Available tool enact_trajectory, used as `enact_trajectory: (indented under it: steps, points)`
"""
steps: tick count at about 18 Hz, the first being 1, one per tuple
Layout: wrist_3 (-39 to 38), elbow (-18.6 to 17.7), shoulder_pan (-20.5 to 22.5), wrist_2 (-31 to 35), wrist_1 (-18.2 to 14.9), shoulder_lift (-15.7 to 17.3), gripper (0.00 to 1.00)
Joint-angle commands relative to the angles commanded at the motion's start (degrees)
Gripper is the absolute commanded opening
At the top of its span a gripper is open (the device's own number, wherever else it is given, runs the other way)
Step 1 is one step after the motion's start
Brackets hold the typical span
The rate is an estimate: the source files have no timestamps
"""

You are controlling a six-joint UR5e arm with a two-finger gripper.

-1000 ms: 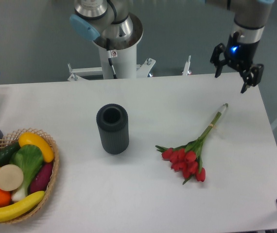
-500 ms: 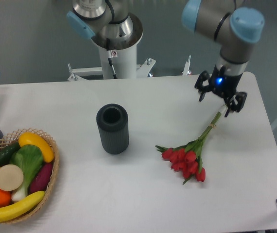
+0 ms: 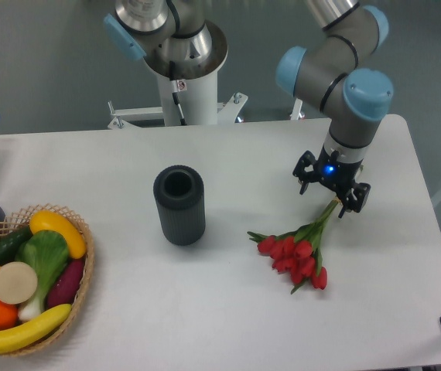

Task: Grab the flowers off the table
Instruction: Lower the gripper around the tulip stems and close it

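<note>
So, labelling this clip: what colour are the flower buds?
Red, on green stems; the flowers show clearly in the fixed camera view.

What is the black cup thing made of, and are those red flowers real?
The black cup looks like dark ribbed plastic or rubber: matte, with fine lines around its side. The flowers could be fake: the red buds look very even and smooth, maybe plastic or fabric, but the picture is too small to be sure.

the arm is shown folded down from above, blue-capped joints stacked, wrist held vertical. the gripper [image 3: 329,191] is pointed straight downward, its two dark fingers [image 3: 305,174] spread apart, a blue light lit between them.
</note>
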Motion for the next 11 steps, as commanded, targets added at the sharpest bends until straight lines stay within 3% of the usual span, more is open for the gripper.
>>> enact_trajectory:
  steps: [11]
  points:
    - [0.3, 0.1, -1.2, 0.4, 2.2, -3.4, 1.0]
